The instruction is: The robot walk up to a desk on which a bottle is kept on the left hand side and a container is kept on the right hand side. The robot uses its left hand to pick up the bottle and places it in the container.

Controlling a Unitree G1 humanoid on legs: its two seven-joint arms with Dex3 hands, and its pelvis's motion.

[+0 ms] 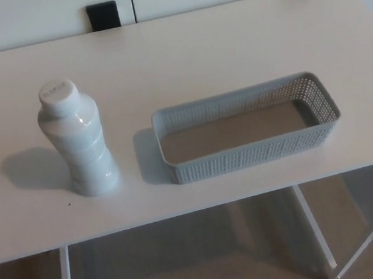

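Bottle (76, 138) first, on the left part of the white desk (230, 47): a white plastic one with a ribbed, waisted body and a wide screw cap, standing upright near the front edge and throwing a soft shadow to its left. Just beside it to the right, but not touching, lies the grey container (247, 126), a long shallow basket with perforated walls, set slightly askew so its right end sits a little farther back. Its inside holds nothing; the bottle is outside it. Along the desk's far edge two black brackets (103, 15) stand against pale cabinet doors. Under the front edge, white desk legs and a brown floor show. Neither robot hand shows, left or right, so how the fingers stand cannot be told.
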